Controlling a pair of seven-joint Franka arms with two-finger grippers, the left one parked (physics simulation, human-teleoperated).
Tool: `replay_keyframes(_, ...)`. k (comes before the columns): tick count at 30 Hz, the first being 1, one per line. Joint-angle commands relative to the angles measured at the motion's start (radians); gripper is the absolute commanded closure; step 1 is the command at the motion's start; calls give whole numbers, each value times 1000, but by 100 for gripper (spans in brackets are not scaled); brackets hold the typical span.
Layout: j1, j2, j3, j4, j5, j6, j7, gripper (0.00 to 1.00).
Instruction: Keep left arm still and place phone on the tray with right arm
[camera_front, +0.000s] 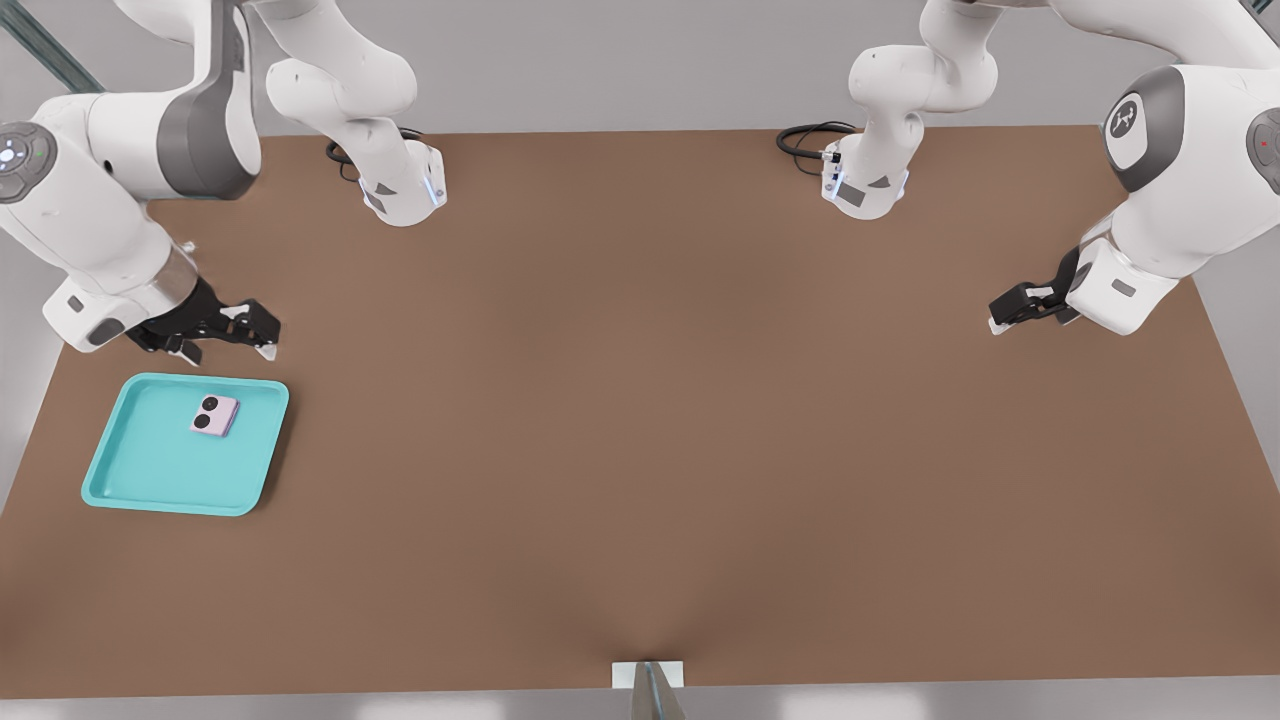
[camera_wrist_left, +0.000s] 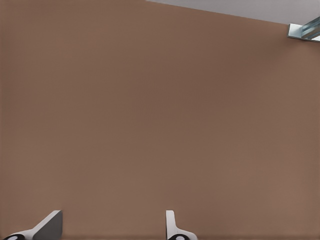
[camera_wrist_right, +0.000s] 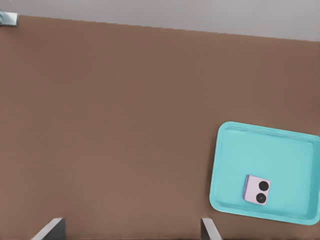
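Right arm (camera_front: 90, 210): white rounded shells, wide grey band near the wrist, grey round joint cap with white dots and a small green light, silver collar ahead of the black end effector (camera_front: 262, 335), which has pale fingertip pads (camera_front: 266, 350); wrist view shows its two grey fingers set well apart. White flared base (camera_front: 405, 190) with grey triangle marks, a blue-lit strip, and a black cable (camera_front: 345, 155) looped behind it on the desk (camera_front: 640, 420).
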Motion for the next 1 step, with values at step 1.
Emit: replay_keyframes(1,15,-8,1,-2,1,-28,71,0)
